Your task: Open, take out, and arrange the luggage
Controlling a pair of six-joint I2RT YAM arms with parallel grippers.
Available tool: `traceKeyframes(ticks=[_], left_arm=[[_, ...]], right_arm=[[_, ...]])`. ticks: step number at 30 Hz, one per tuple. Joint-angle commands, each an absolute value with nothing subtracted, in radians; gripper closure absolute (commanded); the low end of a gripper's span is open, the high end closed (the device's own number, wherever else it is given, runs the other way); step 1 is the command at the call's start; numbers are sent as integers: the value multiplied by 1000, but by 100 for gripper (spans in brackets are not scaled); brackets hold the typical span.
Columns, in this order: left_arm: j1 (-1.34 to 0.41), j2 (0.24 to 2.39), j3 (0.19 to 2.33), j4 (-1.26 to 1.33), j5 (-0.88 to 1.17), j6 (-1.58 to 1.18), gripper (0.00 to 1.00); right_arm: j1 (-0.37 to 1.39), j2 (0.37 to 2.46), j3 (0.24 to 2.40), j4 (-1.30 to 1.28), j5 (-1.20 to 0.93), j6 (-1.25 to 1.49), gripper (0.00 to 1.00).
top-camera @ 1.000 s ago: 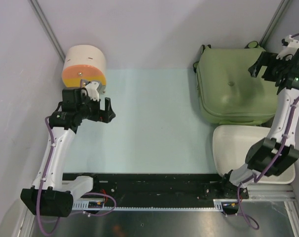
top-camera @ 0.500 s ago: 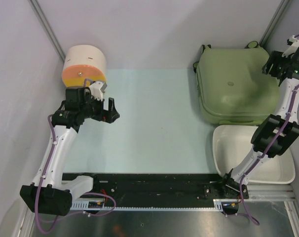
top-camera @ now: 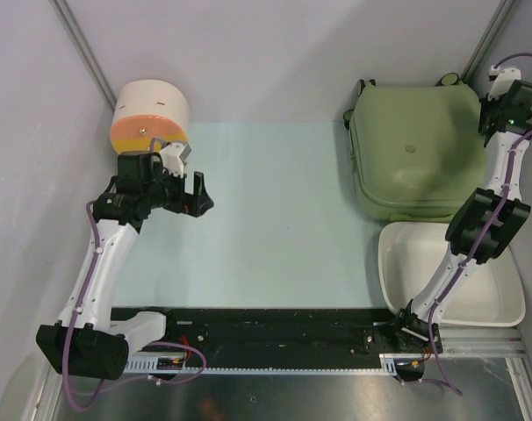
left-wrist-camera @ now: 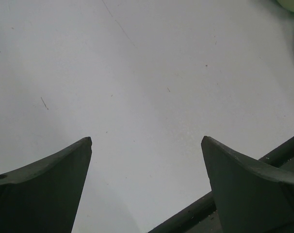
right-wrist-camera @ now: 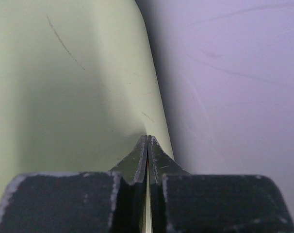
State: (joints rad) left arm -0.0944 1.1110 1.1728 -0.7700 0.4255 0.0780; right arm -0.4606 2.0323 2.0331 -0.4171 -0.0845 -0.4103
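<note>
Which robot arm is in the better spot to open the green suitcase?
The right. The right end effector sits shut at the right edge of the suitcase. The left end effector hangs open over the table next to the orange drum, far across from the suitcase.

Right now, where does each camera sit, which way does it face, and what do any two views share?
Top external: above and behind the bases, looking down on the table, luggage, basin and drum container; the left arm and right arm show.
Left wrist: on the left arm, facing the pale tabletop; the left gripper shows, fingers open.
Right wrist: on the right arm, facing the luggage's edge beside the wall; the right gripper shows, fingers shut.
Shared: top external and right wrist both show the luggage.
</note>
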Motion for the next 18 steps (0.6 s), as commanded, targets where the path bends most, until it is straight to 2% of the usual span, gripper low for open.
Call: traceKeyframes(ticks=[1,13,18], left_arm=[[-101,1103,1220,-749,465,92,0],[-101,1103,1230,-749,460,97,0],[-101,1109,1233,-749,460,94,0]], right_arm=[[-457,2069,2097,-379,-55,-518,100],[-454,2174,2115,-385,-41,-687,100],[-460,2198,2140,-484,-184,-718,100]])
